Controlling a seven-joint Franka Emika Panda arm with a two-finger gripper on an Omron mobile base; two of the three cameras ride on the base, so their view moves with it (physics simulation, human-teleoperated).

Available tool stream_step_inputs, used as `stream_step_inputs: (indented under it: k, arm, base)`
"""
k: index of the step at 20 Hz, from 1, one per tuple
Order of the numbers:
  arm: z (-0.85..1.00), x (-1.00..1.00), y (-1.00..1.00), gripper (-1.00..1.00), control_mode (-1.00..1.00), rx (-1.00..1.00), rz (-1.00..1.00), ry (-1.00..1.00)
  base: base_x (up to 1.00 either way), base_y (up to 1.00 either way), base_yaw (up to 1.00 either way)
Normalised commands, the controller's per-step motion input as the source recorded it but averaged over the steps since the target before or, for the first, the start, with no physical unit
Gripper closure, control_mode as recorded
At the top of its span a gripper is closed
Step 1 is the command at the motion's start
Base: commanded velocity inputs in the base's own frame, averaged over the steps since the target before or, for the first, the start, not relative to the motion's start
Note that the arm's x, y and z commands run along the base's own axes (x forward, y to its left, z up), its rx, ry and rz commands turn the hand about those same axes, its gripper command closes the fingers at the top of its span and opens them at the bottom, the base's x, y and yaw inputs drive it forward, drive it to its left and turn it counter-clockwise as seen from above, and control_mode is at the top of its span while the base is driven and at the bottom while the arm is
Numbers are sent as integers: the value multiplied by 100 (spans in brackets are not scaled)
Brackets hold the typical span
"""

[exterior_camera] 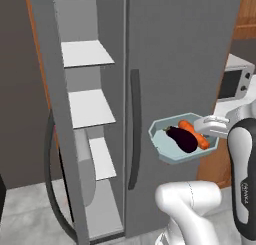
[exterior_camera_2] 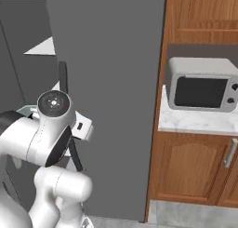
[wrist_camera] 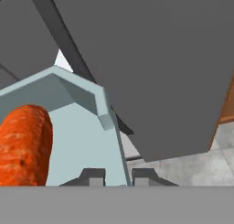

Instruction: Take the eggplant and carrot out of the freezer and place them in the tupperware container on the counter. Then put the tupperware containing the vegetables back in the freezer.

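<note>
Riding in the tub [exterior_camera: 162, 148], the eggplant [exterior_camera: 182, 139] and carrot [exterior_camera: 193, 133] are lying side by side, touching, the carrot nearer the gripper [exterior_camera: 207, 125]. That gripper is pinching the tub's rim, one fingertip [wrist_camera: 93, 176] inside the wall and one outside. Held in the air, the tub is hanging before the freezer's [exterior_camera: 175, 54] closed door, just beside its handle [exterior_camera: 134, 129]; the freezer's other door is standing open on white shelves [exterior_camera: 85, 53].

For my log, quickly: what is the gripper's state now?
Gripper: closed on the wall of the pale teal octagonal tupperware container, carrying it.
</note>
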Motion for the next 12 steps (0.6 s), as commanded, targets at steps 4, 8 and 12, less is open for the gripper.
stream_step_inputs:
  k: [4, 8, 12]
  arm:
    - [0, 0, 0, 100, 100, 0, 0, 0]
    - [0, 0, 0, 100, 100, 0, 0, 0]
    - [0, 0, 0, 100, 100, 0, 0, 0]
  base:
    - [5, 64, 0]
    - [33, 20, -3]
    - [48, 7, -5]
